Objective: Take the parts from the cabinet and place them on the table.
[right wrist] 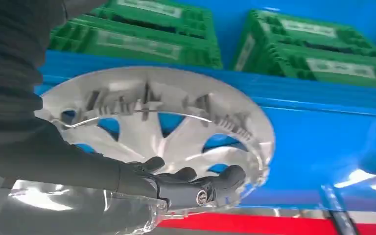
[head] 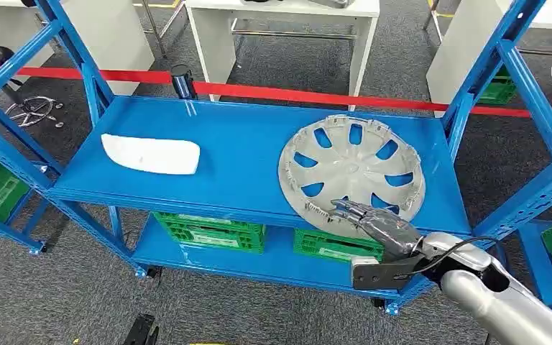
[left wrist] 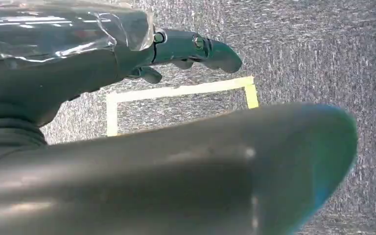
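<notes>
The right hand (head: 375,224) lies on the near rim of the hubcap (head: 352,174), fingers (right wrist: 196,183) stretched over its edge; whether they clamp it I cannot tell. The hubcap lies flat on the blue shelf (head: 244,154), hollow side up. Well to its left on the same shelf lies a white part (head: 151,154). Green crates (head: 212,231) sit on the level below the hubcap. The left hand (left wrist: 103,98) hangs over grey floor, fingers loosely apart, holding nothing.
</notes>
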### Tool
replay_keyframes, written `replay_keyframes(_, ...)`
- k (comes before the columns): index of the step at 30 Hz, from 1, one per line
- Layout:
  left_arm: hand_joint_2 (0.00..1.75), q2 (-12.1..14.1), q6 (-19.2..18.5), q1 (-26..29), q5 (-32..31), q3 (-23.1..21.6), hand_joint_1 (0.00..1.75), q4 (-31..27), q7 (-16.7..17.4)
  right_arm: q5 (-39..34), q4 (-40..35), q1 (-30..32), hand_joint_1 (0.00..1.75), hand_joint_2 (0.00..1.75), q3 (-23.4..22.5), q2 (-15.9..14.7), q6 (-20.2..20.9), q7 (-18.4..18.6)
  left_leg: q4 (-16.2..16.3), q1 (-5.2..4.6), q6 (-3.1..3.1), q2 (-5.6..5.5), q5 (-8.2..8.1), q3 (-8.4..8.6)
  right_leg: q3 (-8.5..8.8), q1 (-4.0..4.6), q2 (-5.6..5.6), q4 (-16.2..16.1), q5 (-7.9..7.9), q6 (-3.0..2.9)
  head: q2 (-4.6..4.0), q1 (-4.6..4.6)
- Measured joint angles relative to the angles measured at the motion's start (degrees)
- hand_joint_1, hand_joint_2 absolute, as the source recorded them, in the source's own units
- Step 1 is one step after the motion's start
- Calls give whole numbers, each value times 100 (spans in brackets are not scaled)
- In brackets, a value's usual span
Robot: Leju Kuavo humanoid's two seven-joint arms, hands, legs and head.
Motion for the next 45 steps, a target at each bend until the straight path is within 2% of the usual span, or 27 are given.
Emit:
replay_keyframes(1, 0, 9, -11, -11, 0, -11, 0, 0, 5, -7, 11, -21, 0, 175, 2, -16, -2, 15, -469, -14, 53, -3, 170, 231, 2, -1, 8, -3, 0, 1, 0, 2)
replay_keyframes(2, 0, 26, -22, -33, 0, -24, 0, 0, 22, -7, 29, -41, 0, 175, 2, -29, -11, 42, -604, -46, 65, 0, 69, 306, -20, 44, 9, -3, -1, 13, 0, 9)
replay_keyframes(4, 0, 33, -35, -50, 9, -66, 0, 2, 35, 15, 70, -61, 0, 175, 26, -59, -31, 101, -612, -75, 80, 0, 74, 278, -36, 16, 9, -10, 5, 59, 0, 9)
replay_keyframes(6, 0, 41, -35, -58, 30, -94, 0, 4, 33, 100, 96, -90, 0, 175, 61, -85, -63, 181, -700, -86, 154, 2, 124, 365, -11, 15, 6, -70, 22, 142, 0, 6)
replay_keyframes(7, 0, 37, -35, -63, 50, -103, 0, 7, 31, 136, 116, -106, 0, 175, 70, -103, -70, 214, -788, -51, 179, 7, 180, 403, -64, -2, -16, 22, -27, 137, 0, 15)
replay_keyframes(8, 0, 31, -35, -73, 61, -118, 0, 7, 27, 177, 146, -156, 0, 175, 92, -123, -81, 255, -816, -50, 223, 9, 201, 417, -179, 8, -18, 266, -177, 104, 0, 22)
replay_keyframes(10, 0, 31, -35, -76, 101, -135, 0, 9, 26, 247, 236, -209, 0, 175, 133, -138, -114, 328, -816, -61, 239, 10, 198, 409, -619, 11, -16, 1186, -551, 56, 0, 20)
replay_keyframes(11, 0, 31, -35, -75, 118, -142, 0, 11, 26, 271, 291, -206, 0, 175, 157, -138, -142, 361, -812, -69, 243, 9, 196, 402, -824, 10, -16, 1607, -678, 64, 0, 17)
replay_keyframes(12, 0, 31, -37, -75, 120, -153, 0, 15, 26, 299, 345, -207, 0, 175, 181, -134, -168, 380, -809, -71, 242, 6, 195, 402, -911, 6, -18, 1767, -685, 101, 0, 20)
replay_keyframes(13, 0, 31, -44, -75, 125, -160, 0, 20, 26, 315, 382, -209, 0, 175, 199, -133, -184, 409, -807, -70, 240, 2, 194, 404, -860, 2, -19, 1635, -600, 149, 0, 17)
replay_keyframes(16, 0, 20, -50, -76, 168, -188, 0, 22, 26, 345, 496, -236, 0, 175, 203, -125, -223, 444, -746, -58, 189, -15, 159, 404, -199, -30, -40, 282, -59, 316, 0, 20)
replay_keyframes(25, 0, 18, -50, -76, 179, -192, 0, 22, 28, 348, 514, -237, 0, 175, 203, -120, -234, 453, -735, -62, 179, -17, 152, 399, -138, -33, -48, 165, -22, 323, 0, 22)
replay_keyframes(26, 0, 26, -50, -78, 192, -205, 0, 28, 29, 359, 588, -254, 0, 175, 221, -92, -258, 457, -669, -112, 127, -19, 109, 355, -26, 5, -46, 5, -11, 238, 0, 22)
replay_keyframes(27, 0, 29, -70, -76, 240, -236, 0, 44, 42, 387, 734, -237, 0, 175, 265, -29, -252, 472, -667, -87, 90, -17, 119, 348, -59, 25, -31, 1, 10, 113, 0, 15)
replay_keyframes(28, 0, 33, -70, -79, 245, -238, 0, 48, 39, 389, 776, -254, 0, 175, 273, -13, -239, 472, -651, -81, 72, -17, 101, 344, -47, -12, -30, -13, 23, 79, 0, 19)
replay_keyframes(29, 0, 42, -77, -86, 313, -240, 0, 57, 31, 396, 962, -317, 0, 175, 321, 85, -133, 470, 297, -32, -52, -12, -436, -96, -13, -28, -31, -19, 14, 8, 0, -9)
replay_keyframes(30, 0, 39, -94, -80, 345, -258, 0, 85, 29, 407, 1187, -344, 0, 175, 424, 205, -125, 470, 782, -25, -52, -11, -370, -404, -3, -10, -26, -18, 6, 4, 0, -9)
replay_keyframes(32, 0, 44, -94, -83, 356, -260, 0, 90, 24, 409, 1231, -366, 0, 175, 435, 243, -125, 470, -233, -38, 30, -12, 120, 100, 20, 0, -10, -19, 4, 6, 0, -9)
replay_keyframes(33, 0, 55, -94, -90, 361, -260, 0, 90, 24, 411, 1257, -370, 0, 175, 437, 269, -125, 470, -578, -59, 76, -18, 129, 271, 16, 7, -7, -22, 3, 9, 0, -2)
replay_keyframes(34, 0, 50, -94, -94, 363, -262, 0, 92, 22, 413, 1288, -382, 0, 175, 444, 286, -125, 470, -645, -82, 78, -8, 105, 323, -16, 53, 2, -20, -2, 24, 0, -5)
replay_keyframes(36, 0, 52, -92, -91, 378, -264, 0, 100, 20, 422, 1340, -386, 0, 175, 470, 328, -127, 470, -628, -105, 97, -9, 104, 304, -27, 19, 0, -33, 15, 67, 0, -5)
replay_keyframes(38, 0, 53, -90, -99, 411, -266, 0, 103, 20, 424, 1394, -408, 0, 175, 487, 360, -127, 470, -792, -47, 191, -1, 198, 385, -40, 35, -9, -58, 5, 129, 0, 0)
replay_keyframes(39, 0, 44, -87, -105, 411, -269, 0, 103, 18, 426, 1436, -418, 0, 175, 501, 378, -127, 470, -850, -64, 212, 8, 222, 418, -87, 33, -20, 62, -64, 116, 0, 11)
replay_keyframes(41, 0, 35, -83, -119, 417, -280, 0, 103, 18, 448, 1543, -450, 0, 175, 533, 424, -123, 474, -854, -70, 243, 7, 237, 410, -462, 30, -18, 849, -413, 40, 0, 11)
replay_keyframes(43, 0, 29, -81, -117, 422, -293, 0, 107, 20, 466, 1644, -454, 0, 175, 566, 470, -120, 490, -850, -88, 246, 7, 235, 405, -871, 27, -19, 1676, -660, 44, 0, 9)
replay_keyframes(44, 0, 26, -81, -117, 428, -302, 0, 111, 18, 474, 1687, -459, 0, 175, 579, 500, -120, 505, -848, -88, 245, 7, 234, 411, -890, 25, -19, 1700, -620, 81, 0, 8)
replay_keyframes(45, 0, 22, -81, -118, 428, -310, 0, 111, 18, 490, 1718, -477, 0, 175, 588, 525, -120, 514, -844, -85, 240, 6, 231, 418, -772, 20, -21, 1449, -491, 140, 0, 9)
